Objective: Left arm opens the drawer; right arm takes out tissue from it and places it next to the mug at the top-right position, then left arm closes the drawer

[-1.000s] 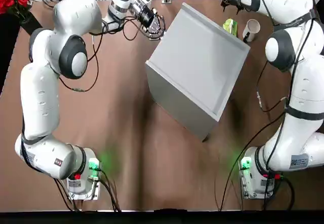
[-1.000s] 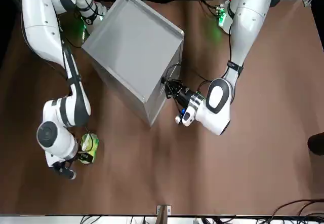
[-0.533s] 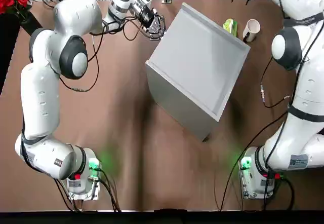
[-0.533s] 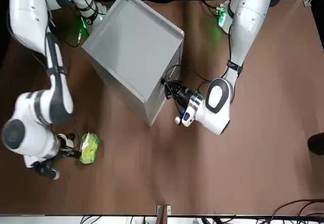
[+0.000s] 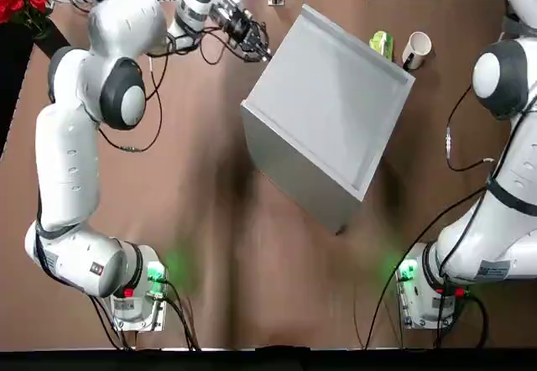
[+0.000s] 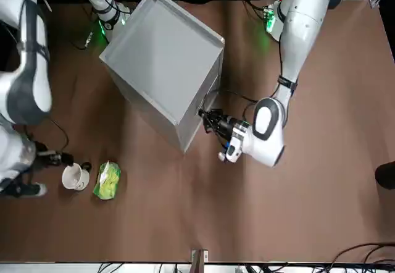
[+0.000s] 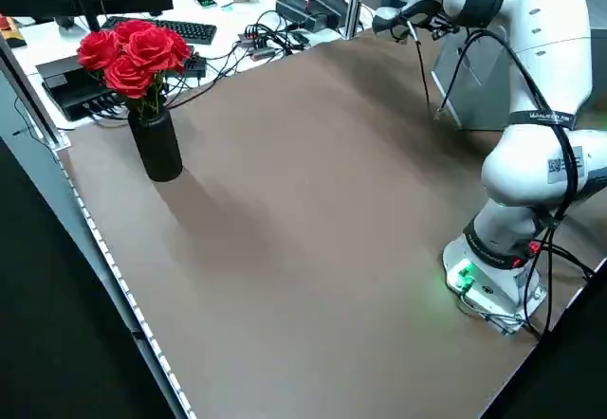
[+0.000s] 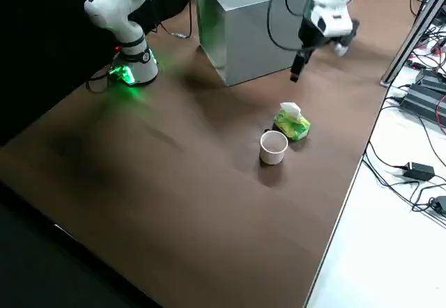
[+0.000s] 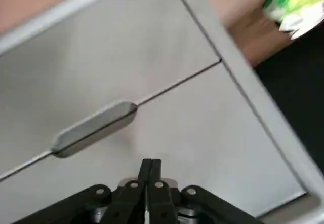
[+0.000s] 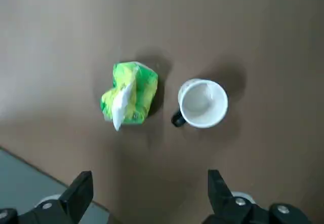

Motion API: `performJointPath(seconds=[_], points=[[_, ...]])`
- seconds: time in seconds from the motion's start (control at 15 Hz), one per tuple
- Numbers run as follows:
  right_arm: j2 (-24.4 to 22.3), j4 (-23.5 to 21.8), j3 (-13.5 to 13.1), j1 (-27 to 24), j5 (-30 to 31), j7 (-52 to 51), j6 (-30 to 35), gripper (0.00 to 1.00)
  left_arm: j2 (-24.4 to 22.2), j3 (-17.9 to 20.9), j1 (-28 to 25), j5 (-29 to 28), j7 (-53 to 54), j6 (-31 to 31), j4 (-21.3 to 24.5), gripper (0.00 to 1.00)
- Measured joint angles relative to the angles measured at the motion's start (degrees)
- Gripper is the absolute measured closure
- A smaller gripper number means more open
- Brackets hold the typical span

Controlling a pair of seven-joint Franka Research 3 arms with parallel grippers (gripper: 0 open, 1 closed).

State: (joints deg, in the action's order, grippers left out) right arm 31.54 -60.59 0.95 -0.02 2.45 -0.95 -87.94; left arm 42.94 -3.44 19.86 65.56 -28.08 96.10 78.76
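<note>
The yellow-green soft tissue packet (image 10: 130,93) sits beside the white cylindrical mug (image 10: 202,103) near the brown tabletop's (image 5: 277,287) far-right corner; the right black two-finger gripper (image 10: 151,183) hovers near them, jaws wide. The left black two-finger gripper (image 9: 151,163), jaws together, is at the grey box-shaped cabinet's (image 5: 327,102) drawer front (image 9: 202,143).

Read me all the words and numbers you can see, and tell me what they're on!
I can't read any for sure.
The tissue packet: no words I can make out.
The mug: tiny marks on its side, too small to read.
The right arm: a sticker near its base, too small to read.
The left arm: a sticker too, also too small.
</note>
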Motion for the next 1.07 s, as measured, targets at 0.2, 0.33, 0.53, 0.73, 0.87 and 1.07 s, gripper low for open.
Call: performJointPath(seconds=[0.2,0.33,0.53,0.73,0.87,1.07], points=[[-6.1,-0.4,0.0,-1.7,-0.1,-3.7,4.9,0.0,-1.5,0.0,-4.8,-3.5,0.0,-0.1,-1.0,0.99],[-11.2,-3.3,0.0,-2.1,-0.2,-4.3,5.7,0.0,-3.4,0.0,-8.0,-7.1,0.0,-0.4,-1.2,0.99],[-18.8,-9.7,0.2,-2.0,-0.3,-3.1,5.7,0.0,-6.9,0.0,-13.0,-13.0,0.1,-2.8,-1.5,0.9],[-21.4,-12.6,0.5,-1.9,-0.5,-1.5,5.2,0.0,-10.8,-0.1,-17.8,-16.8,1.6,-4.8,-1.7,0.8],[-21.6,-12.8,0.4,-2.0,-1.3,-1.3,4.8,0.0,-13.0,0.0,-19.5,-19.4,1.9,-5.0,-2.1,0.74],[-21.8,-12.8,0.3,-2.0,-1.7,-1.1,3.8,0.0,-15.2,0.0,-20.7,-24.9,5.6,-5.0,-3.7,0.55]])
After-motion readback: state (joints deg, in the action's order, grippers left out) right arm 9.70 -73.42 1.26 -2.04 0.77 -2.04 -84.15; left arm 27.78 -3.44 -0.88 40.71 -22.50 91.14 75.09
